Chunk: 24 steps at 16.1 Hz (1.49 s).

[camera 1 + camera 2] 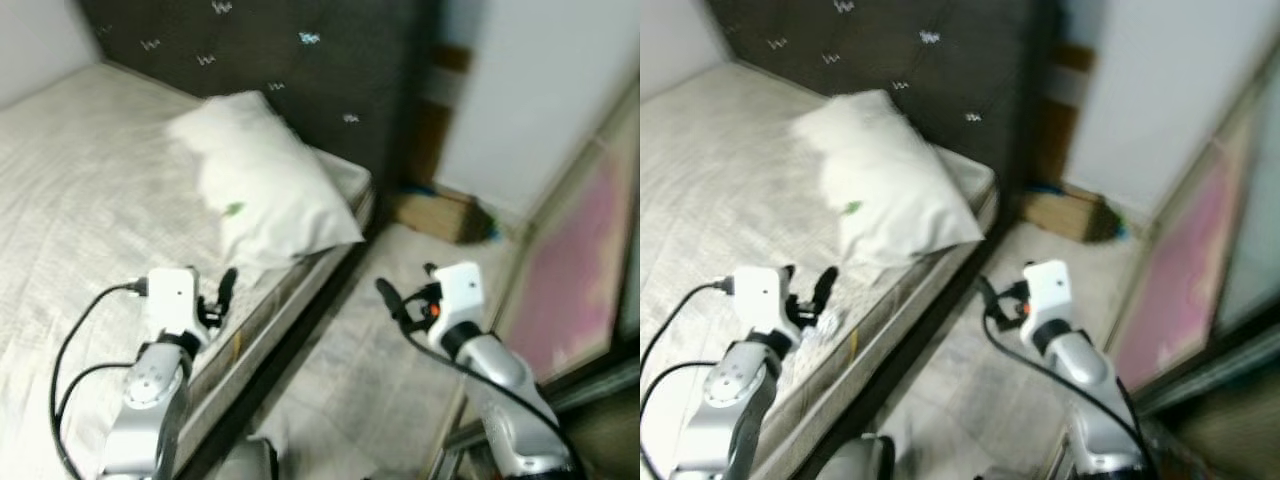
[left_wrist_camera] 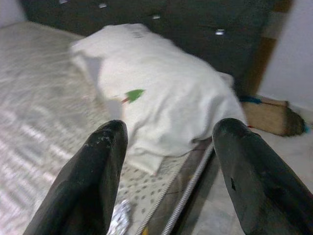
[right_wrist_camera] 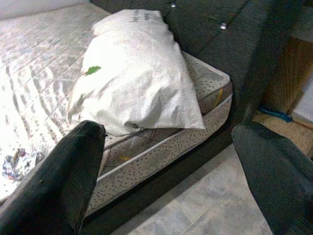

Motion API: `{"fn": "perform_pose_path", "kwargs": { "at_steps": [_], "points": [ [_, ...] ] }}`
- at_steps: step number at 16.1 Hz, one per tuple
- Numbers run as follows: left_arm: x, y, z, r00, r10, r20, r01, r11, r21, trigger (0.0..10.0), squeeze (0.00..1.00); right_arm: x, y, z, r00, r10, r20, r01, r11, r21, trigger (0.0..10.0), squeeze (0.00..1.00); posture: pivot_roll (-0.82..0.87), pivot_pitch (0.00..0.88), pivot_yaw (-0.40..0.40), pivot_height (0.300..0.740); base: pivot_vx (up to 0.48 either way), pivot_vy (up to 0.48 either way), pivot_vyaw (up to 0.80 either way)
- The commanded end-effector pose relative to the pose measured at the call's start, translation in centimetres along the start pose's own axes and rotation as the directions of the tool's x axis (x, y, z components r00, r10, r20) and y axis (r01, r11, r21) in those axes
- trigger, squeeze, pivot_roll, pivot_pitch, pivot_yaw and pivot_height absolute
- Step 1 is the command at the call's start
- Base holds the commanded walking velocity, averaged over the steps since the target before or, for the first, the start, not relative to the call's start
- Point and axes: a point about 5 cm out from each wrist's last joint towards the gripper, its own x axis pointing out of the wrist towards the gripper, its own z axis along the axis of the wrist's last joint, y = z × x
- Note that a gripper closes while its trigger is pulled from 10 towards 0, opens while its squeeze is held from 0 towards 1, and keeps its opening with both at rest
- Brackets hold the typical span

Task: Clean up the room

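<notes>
Left eye view: the left gripper (image 1: 222,296) hovers over the mattress (image 1: 70,190) edge, fingers spread wide and empty, pointing nearly level towards the pillow, with a crumpled wrapper (image 2: 117,218) below. Beyond lies the pillow (image 1: 265,185), askew at the bed's corner. The right gripper (image 1: 395,300) hangs over the floor (image 1: 350,370), equally open, holding nothing.

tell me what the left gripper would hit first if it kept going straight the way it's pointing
Most likely the white pillow. The left gripper, fingers open, points across the mattress corner straight at it, with a small crumpled wrapper lying just below its line. Depth is hard to judge.
</notes>
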Motion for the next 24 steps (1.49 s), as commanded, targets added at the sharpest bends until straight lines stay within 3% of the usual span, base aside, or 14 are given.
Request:
{"fn": "perform_pose_path", "kwargs": {
  "at_steps": [1, 20, 24],
  "points": [
    [-0.12, 0.76, 0.12, 1.0, 0.022, 0.001, -0.022, 0.999, 0.023, 10.0, 0.0, 0.36, 0.66, -0.01, 1.0, 0.023, 0.002, -0.023, 1.0, 0.014, 10.0, 0.0, 0.03, 0.095, -0.041, 0.74, 0.0, 0.0, 0.8],
    [0.35, 0.54, 0.33, 1.0, 0.013, 0.026, -0.013, 1.0, 0.002, 10.0, 0.0, 0.97, 0.41, 0.53, 0.999, 0.01, 0.041, -0.011, 1.0, 0.012, 10.0, 0.0, 0.03, 0.08, -0.039, 0.74, 0.0, 0.0, 0.8],
    [0.3, 0.42, 0.45, 0.999, -0.013, 0.033, 0.013, 1.0, -0.018, 10.0, 0.0, 1.01, 0.11, 0.66, 0.999, -0.02, 0.049, 0.019, 1.0, 0.017, 10.0, 0.0, 0.02, 0.091, -0.038, 0.74, 0.0, 0.0, 0.13]
  ]
}}
